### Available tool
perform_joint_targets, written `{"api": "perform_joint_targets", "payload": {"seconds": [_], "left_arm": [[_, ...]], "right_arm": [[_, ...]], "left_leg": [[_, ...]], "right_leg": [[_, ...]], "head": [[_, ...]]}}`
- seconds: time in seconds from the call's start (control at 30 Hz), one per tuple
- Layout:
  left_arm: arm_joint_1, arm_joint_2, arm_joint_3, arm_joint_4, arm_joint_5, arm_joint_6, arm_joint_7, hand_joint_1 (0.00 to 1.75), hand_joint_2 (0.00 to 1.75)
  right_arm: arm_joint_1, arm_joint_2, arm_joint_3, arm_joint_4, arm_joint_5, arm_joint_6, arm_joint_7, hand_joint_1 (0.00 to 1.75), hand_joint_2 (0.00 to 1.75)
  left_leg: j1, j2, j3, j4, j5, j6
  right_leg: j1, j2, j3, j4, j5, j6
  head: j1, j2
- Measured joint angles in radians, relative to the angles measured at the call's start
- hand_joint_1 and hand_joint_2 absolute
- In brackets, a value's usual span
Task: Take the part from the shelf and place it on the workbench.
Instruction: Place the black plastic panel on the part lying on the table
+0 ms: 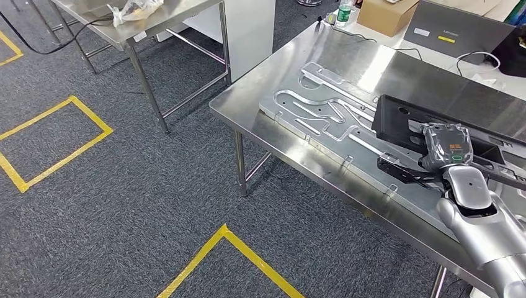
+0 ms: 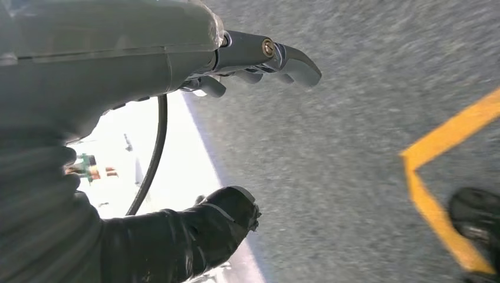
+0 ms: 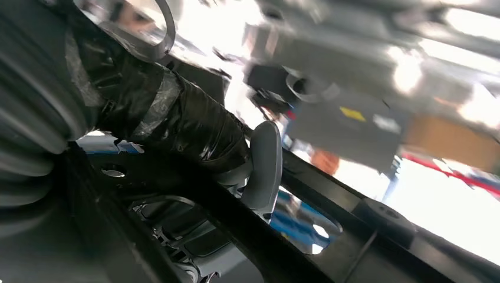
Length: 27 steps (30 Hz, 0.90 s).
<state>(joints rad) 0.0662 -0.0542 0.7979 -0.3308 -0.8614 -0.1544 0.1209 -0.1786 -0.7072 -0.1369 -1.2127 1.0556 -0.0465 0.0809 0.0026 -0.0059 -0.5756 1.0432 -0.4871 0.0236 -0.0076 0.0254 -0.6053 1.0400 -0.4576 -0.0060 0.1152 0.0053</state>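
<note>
The black part (image 1: 434, 133) lies low over the steel bench (image 1: 347, 59), above the far right end of the grooved metal plate (image 1: 322, 115) that sits along the bench's near edge. It is a flat, framed piece with openings. Its long axis runs across the bench from its squared end (image 1: 397, 118) near the middle toward the right edge, roughly parallel to the plate. That squared end points toward the bench's left corner. The part hangs above the plate.

The right robot hand (image 1: 428, 164) grips the part from the near side. In the head view its dark fingers reach under the frame while the wrist housing sits over the top. The right wrist view shows what the head view hides: the taped thumb (image 3: 259, 165) pressed against a black bar of the part (image 3: 247, 218), with openings in the frame behind it.

The left robot hand (image 2: 236, 135) shows in the left wrist view, fingers (image 2: 283, 56) and thumb spread apart with nothing between them, hanging over grey carpet (image 2: 330, 177) crossed by a yellow line (image 2: 430, 194).

Toward the far edge of the bench stand a cardboard box (image 1: 384, 13) and a grey case (image 1: 453, 28). A second bench (image 1: 155, 22) stands at the far left.
</note>
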Motion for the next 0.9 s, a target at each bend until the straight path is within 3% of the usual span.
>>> {"api": "perform_joint_targets", "payload": {"seconds": [0.1,0.4,0.67,0.8,0.9], "left_arm": [[-0.004,0.0,0.02,0.0,-0.007,0.003,-0.003,0.0,1.75],[-0.01,-0.001,0.049,0.0,-0.019,0.005,-0.003,0.0,1.75],[-0.021,-0.004,0.089,0.001,-0.062,0.003,0.0,0.0,1.75],[-0.022,-0.005,0.097,0.001,-0.063,0.003,0.0,0.0,1.75],[-0.025,-0.01,0.11,0.001,-0.064,-0.006,0.006,0.0,0.44]], "right_arm": [[-0.015,0.016,0.009,0.075,0.003,-0.008,0.003,1.75,1.75],[-0.054,0.041,0.019,0.177,0.008,-0.011,0.008,1.75,1.75],[-0.121,0.102,0.029,0.335,0.036,-0.042,0.018,1.75,1.75],[-0.145,0.13,0.033,0.384,0.041,-0.047,0.018,0.0,0.0],[-0.167,0.15,0.036,0.42,0.045,-0.05,0.018,0.0,0.0]], "left_leg": [[-0.002,0.0,0.007,-0.018,0.003,-0.006],[-0.007,-0.001,0.005,-0.017,0.003,0.004],[-0.007,-0.001,0.006,-0.017,0.003,0.005],[-0.005,0.0,0.006,-0.017,0.003,0.005],[-0.004,0.0,0.007,-0.017,0.003,0.005]], "right_leg": [[0.0,0.001,-0.002,0.003,-0.002,0.004],[-0.005,0.0,0.0,-0.005,0.003,0.011],[-0.004,0.0,0.0,-0.005,0.002,0.012],[-0.002,0.0,0.0,-0.004,0.002,0.012],[0.0,0.0,0.0,-0.004,0.002,0.012]], "head": [[0.0,0.0],[0.0,0.0],[0.0,0.0],[0.0,0.0],[0.0,0.0]]}}
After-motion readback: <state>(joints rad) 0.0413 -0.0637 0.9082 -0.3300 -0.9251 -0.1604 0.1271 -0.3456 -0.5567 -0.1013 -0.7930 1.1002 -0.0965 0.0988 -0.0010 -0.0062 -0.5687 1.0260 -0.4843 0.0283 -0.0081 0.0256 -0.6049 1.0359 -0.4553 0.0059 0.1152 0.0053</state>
